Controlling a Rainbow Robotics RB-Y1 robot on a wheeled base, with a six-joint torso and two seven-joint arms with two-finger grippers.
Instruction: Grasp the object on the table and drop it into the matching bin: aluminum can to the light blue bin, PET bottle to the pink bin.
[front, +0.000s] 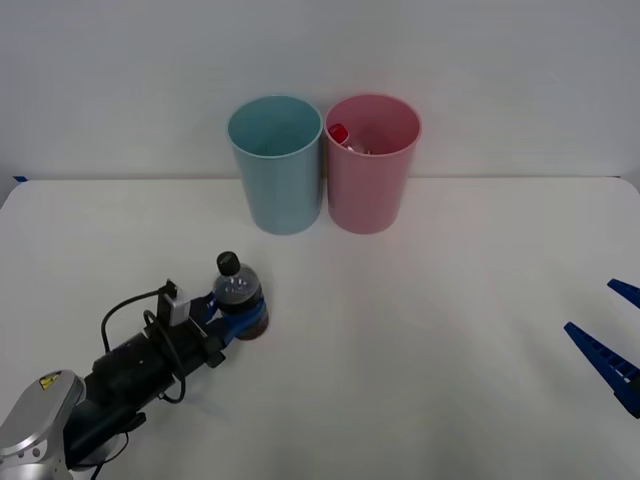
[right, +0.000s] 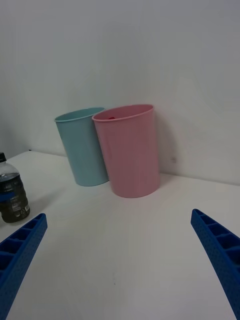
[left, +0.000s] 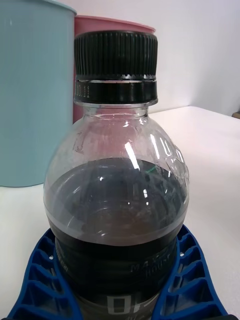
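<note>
The bottle (front: 239, 297) stands upright on the white desk (front: 420, 350), near the robot's left side and well in front of the two bins. The left hand (front: 232, 318) is around its lower half, with a blue finger (left: 192, 280) curved close on each side. It looks clamped on the bottle, but the bottle's base seems to sit on the desk, so it is not lifted yet.

The right hand (front: 612, 340) waits at the desk's right edge with its fingers wide apart.

To do this step well, I think the left hand should squeeze firmly and lift straight up, high enough to clear the rims. Then it should go past the blue bin (front: 275, 165) to the pink bin (front: 371, 165), which touches it.
</note>
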